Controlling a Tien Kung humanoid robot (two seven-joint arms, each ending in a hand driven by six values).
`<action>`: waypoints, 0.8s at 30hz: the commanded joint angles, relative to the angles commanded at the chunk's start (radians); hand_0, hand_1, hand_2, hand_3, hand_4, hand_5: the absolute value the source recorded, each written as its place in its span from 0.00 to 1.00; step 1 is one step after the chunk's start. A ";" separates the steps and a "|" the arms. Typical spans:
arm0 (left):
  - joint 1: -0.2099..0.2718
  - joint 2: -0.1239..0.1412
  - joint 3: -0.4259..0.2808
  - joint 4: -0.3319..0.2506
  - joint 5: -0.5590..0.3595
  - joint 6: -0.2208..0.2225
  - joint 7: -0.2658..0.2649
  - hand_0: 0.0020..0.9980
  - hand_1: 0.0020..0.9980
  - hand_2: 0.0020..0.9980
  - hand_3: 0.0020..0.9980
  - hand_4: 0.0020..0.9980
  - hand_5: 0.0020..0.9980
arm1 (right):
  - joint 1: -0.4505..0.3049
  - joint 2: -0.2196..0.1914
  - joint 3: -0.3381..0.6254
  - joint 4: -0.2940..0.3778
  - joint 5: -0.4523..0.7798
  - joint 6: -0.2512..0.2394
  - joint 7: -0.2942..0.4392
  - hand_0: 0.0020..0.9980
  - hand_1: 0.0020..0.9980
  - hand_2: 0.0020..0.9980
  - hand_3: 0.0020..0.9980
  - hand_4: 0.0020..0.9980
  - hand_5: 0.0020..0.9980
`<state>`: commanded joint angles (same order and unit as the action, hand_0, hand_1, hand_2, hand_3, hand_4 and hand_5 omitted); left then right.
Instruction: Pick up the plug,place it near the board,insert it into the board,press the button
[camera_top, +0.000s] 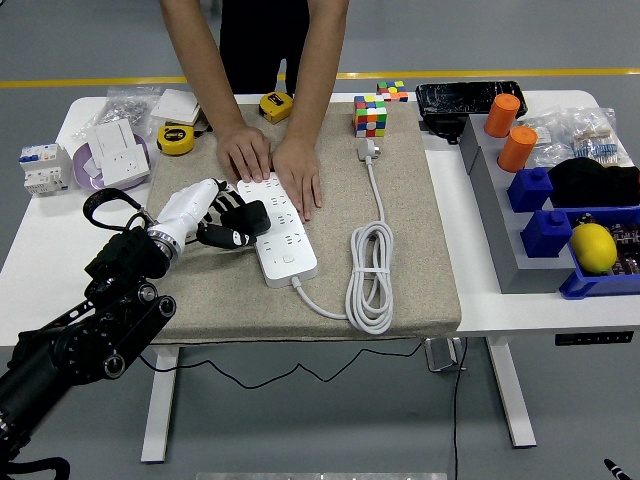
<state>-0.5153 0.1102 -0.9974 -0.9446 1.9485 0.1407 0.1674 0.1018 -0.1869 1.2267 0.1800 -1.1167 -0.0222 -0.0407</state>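
Observation:
A white power strip lies on the beige mat, running from the person's hands toward me. My left hand, white with black fingertips, is shut on a black plug. The plug is held against the strip's left edge, over its middle sockets. I cannot tell whether its pins are in a socket. A person at the far side presses both hands flat on the strip's far end. The strip's white cable lies coiled to the right, ending in a white plug.
A Rubik's cube stands at the mat's far edge. Two yellow tape measures and white socket parts lie at the far left. A grey block with orange cylinders, blue bins and a lemon fill the right side.

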 joint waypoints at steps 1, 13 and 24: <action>-0.001 0.000 -0.001 0.000 0.004 0.001 0.000 0.40 0.60 0.57 0.61 1.00 0.23 | 0.000 0.000 0.002 0.000 -0.001 0.000 -0.001 1.00 0.79 0.72 0.73 1.00 0.90; -0.008 -0.001 0.001 0.003 0.021 0.004 0.004 0.30 0.34 0.48 0.53 0.87 0.20 | 0.004 0.000 0.001 0.000 0.002 -0.001 0.001 1.00 0.79 0.72 0.73 1.00 0.90; -0.009 0.001 -0.001 -0.001 0.061 -0.008 0.012 0.27 0.24 0.40 0.50 0.81 0.21 | 0.003 -0.001 0.008 0.000 -0.002 -0.003 0.000 1.00 0.79 0.72 0.73 1.00 0.90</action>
<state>-0.5242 0.1109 -0.9986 -0.9457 2.0094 0.1327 0.1792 0.1050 -0.1883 1.2350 0.1800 -1.1189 -0.0256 -0.0404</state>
